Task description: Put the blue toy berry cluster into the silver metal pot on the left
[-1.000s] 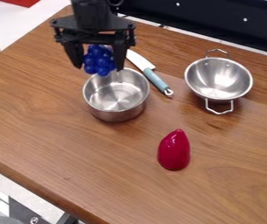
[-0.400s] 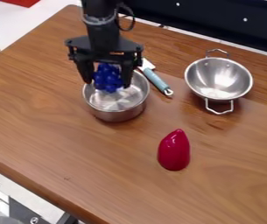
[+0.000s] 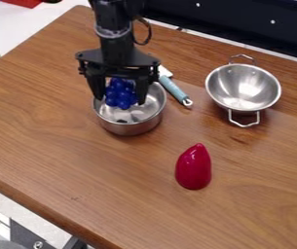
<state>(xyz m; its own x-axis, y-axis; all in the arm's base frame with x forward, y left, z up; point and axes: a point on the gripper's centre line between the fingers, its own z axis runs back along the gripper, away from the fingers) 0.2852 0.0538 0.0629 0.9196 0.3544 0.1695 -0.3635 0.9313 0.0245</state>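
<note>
Gripper [image 3: 120,100] over metal pot [image 3: 129,128], 2 fingers pinching blue grapes [image 3: 120,93] (glossy bunch). Off pot: knife [image 3: 173,89] at 2 o'clock, colander [image 3: 244,88] at 3, red object [image 3: 194,168] at 5.

Camera: fixed, I look from six o'clock, above the table [image 3: 79,165] | Aim: down at a slant, facing twelve, toward the dark panel [image 3: 232,24] | Range: middling; I get the pot [image 3: 130,128] near centre, the colander [image 3: 244,87] at two, a table corner at eleven
</note>
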